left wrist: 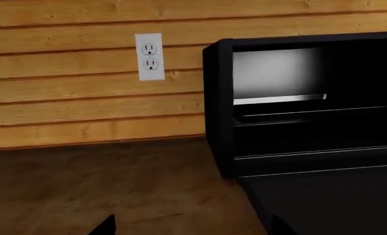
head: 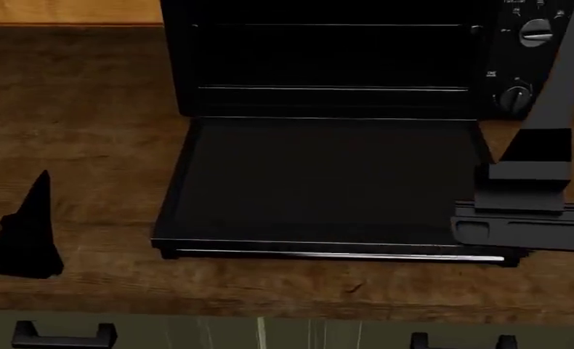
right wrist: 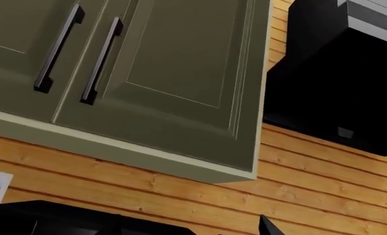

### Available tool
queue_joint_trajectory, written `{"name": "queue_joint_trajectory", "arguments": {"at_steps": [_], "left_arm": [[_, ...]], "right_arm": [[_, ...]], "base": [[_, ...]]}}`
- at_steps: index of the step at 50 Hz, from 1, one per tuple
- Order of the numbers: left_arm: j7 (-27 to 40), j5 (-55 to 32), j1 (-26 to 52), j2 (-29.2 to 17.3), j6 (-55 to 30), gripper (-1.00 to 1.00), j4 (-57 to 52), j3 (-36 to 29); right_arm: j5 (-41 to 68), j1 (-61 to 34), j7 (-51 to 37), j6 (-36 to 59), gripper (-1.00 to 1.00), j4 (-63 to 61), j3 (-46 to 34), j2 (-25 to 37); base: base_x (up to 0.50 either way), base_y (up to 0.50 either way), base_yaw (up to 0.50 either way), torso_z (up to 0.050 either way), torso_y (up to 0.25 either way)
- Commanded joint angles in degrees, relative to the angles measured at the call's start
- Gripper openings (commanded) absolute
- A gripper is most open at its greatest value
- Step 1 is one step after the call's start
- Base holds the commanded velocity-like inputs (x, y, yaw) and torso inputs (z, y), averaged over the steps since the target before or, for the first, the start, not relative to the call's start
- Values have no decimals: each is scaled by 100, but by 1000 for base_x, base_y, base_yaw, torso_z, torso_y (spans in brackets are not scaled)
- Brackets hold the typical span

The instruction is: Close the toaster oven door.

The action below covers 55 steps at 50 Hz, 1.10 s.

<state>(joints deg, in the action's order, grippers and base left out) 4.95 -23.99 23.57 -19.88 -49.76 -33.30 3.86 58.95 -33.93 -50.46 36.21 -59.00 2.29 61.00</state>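
Observation:
The black toaster oven (head: 326, 65) stands at the back of the wooden counter, with round knobs (head: 516, 97) on its right panel. The toaster oven door (head: 326, 182) lies open and flat on the counter, its silver bar handle (head: 336, 254) along the near edge. My left gripper (head: 25, 233) is open and empty over the counter, left of the door. In the left wrist view its gripper (left wrist: 193, 227) faces the oven (left wrist: 298, 107) and the door (left wrist: 330, 200). My right gripper (head: 568, 65) is open, tilted upward at the door's right edge, by the knobs.
A wall outlet (left wrist: 150, 56) sits on the wood-plank wall left of the oven. Pale green drawer fronts with black handles (head: 64, 336) run under the counter edge. The right wrist view shows green upper cabinets (right wrist: 148, 73) and a black hood (right wrist: 337, 83) overhead.

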Motion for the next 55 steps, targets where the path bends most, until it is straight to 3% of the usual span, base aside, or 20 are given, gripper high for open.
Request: {"name": "queue_joint_trajectory", "arguments": {"at_steps": [1,28,34,40,47,55], "left_arm": [[20,-38,11,20,22,100,4,-16],[40,-91,14,0,101,100,45,-42],[-21,-32,-61,-63,265,100,63,-89],[-589,727,-397,-680,1733,100,364,-437],[-1313,2082,-810,-1835,3605,100,694,-1101],[-1772,2996,-891,-2768,4512,100,1024,-1488]], "right_arm": [[9,51,-72,-135,100,10,-43,107],[125,228,-264,-491,100,-14,-5,414],[148,202,-305,-575,100,-17,-52,456],[157,212,-335,-642,100,-23,-101,523],[228,284,-435,-804,100,-56,-70,683],[171,495,-506,-1056,100,-43,-50,838]], "base": [[441,0,0,0,0],[459,0,0,0,1],[0,0,0,0,2],[0,0,0,0,0],[0,0,0,0,0],[0,0,0,0,0]]}}
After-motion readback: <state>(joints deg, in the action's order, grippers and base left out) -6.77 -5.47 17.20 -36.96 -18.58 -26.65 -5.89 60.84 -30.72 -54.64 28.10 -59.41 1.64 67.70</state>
